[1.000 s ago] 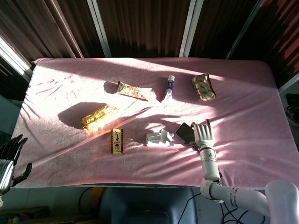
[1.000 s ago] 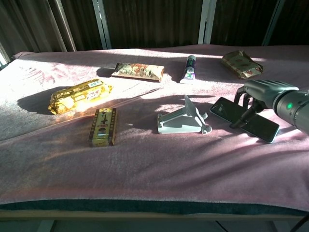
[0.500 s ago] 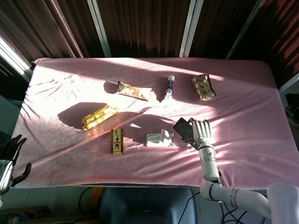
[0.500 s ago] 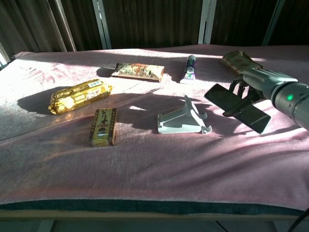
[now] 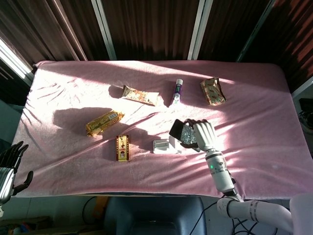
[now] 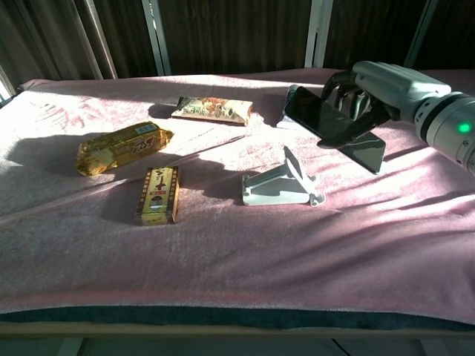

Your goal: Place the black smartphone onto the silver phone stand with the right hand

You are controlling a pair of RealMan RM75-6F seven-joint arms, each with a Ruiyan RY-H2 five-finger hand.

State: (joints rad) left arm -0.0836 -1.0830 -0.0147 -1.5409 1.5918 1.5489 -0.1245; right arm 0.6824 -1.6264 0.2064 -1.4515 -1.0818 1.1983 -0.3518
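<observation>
Black smartphone [image 6: 326, 119] up in the air, gripped by the right robot hand [image 6: 361, 94], just above the silver phone stand [image 6: 283, 184] mid-surface. Tilted hold: lower it askew and it could slide off the ledge!

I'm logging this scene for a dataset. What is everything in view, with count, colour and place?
smartphone: 1, black, held in the air above and to the right of the stand
stand: 1, silver, centre of the table, nothing on it
gold packet: 1, gold, left of centre
small box: 1, dark with gold print, in front of the gold packet
patterned packet: 1, cream with a pattern, far centre
tube: 1, white and purple, far, right of the patterned packet
brown packet: 1, brown and gold, far right
tablecloth: 1, pink, covers the table
right hand: 1, grey, holds the smartphone
left hand: 1, dark, off the table's near left corner, holds nothing
</observation>
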